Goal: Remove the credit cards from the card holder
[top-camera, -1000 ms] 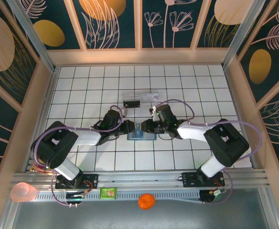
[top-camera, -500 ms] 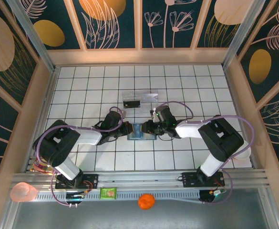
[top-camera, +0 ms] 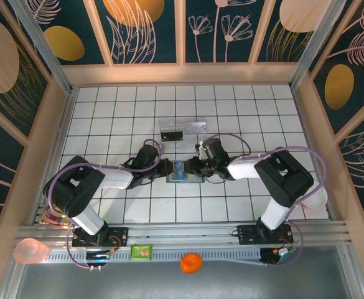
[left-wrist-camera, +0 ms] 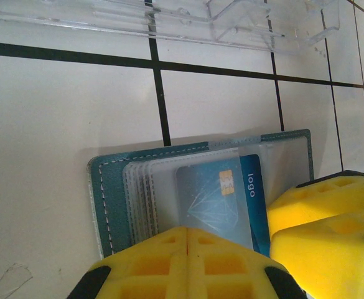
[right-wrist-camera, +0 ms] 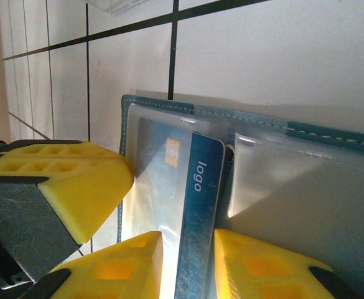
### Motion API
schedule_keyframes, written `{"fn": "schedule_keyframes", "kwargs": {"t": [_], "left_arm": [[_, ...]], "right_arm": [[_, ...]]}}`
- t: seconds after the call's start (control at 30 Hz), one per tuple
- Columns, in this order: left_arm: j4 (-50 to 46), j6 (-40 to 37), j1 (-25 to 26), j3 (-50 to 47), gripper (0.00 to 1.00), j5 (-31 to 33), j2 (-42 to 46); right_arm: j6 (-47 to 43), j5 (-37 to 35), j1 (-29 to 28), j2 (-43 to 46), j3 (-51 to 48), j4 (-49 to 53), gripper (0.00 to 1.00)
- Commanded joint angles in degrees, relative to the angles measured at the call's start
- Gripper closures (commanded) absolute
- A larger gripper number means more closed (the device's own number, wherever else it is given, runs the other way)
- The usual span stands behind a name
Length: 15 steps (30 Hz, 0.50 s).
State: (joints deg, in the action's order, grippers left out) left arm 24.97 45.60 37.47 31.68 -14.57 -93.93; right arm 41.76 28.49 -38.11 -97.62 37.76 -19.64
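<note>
Card holder [top-camera: 183, 174] lies open on the tiled table [top-camera: 107, 112], about mid-table, just near of the clear plastic tray [top-camera: 183, 129]. Your left gripper [top-camera: 168, 168] is at its left end and your right gripper [top-camera: 195, 167] at its right end, tips close together over it. Left wrist view: the left yellow pads [left-wrist-camera: 144, 261] are clenched flat against each other with nothing between them, sitting over the holder's edge; can't tell if they press on it. Clear sleeves are fanned on the teal panel, with a blue credit card [left-wrist-camera: 219, 199], chip and "logo" strip showing, partly out of its sleeve. Right wrist view: the right pads [right-wrist-camera: 262, 268] are apart by the card's end and not yet gripping it, one pad on each side, and the card is tilted across the sleeve.
</note>
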Motion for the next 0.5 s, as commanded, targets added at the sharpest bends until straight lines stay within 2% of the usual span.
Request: {"fn": "schedule_keyframes", "kwargs": {"t": [0.0, 0.1, 0.27, 0.37, 0.47], "left_arm": [[-3.70, -1.13, 0.26, -0.30, 1.00, -0.28, -1.08], [-3.74, -1.13, 0.32, -0.30, 1.00, -0.38, -1.08], [-3.92, -1.37, 0.24, -0.22, 1.00, -0.36, -0.94], [-4.08, -1.39, 0.29, -0.04, 1.00, -0.29, -1.08], [-4.14, -1.28, 0.19, 0.03, 1.00, -0.29, -1.01]], "right_arm": [[1.82, 1.65, 0.48, -1.73, -0.05, -2.62, 0.74], [2.22, 2.01, 0.58, -1.97, -0.31, -3.22, 0.75], [2.79, 1.82, 1.18, -1.12, -1.69, -3.91, 0.88], [2.82, 1.46, 1.39, -0.36, -2.70, -4.18, 1.00], [2.82, 0.09, 2.04, 1.53, -4.42, -3.17, 1.00]]}}
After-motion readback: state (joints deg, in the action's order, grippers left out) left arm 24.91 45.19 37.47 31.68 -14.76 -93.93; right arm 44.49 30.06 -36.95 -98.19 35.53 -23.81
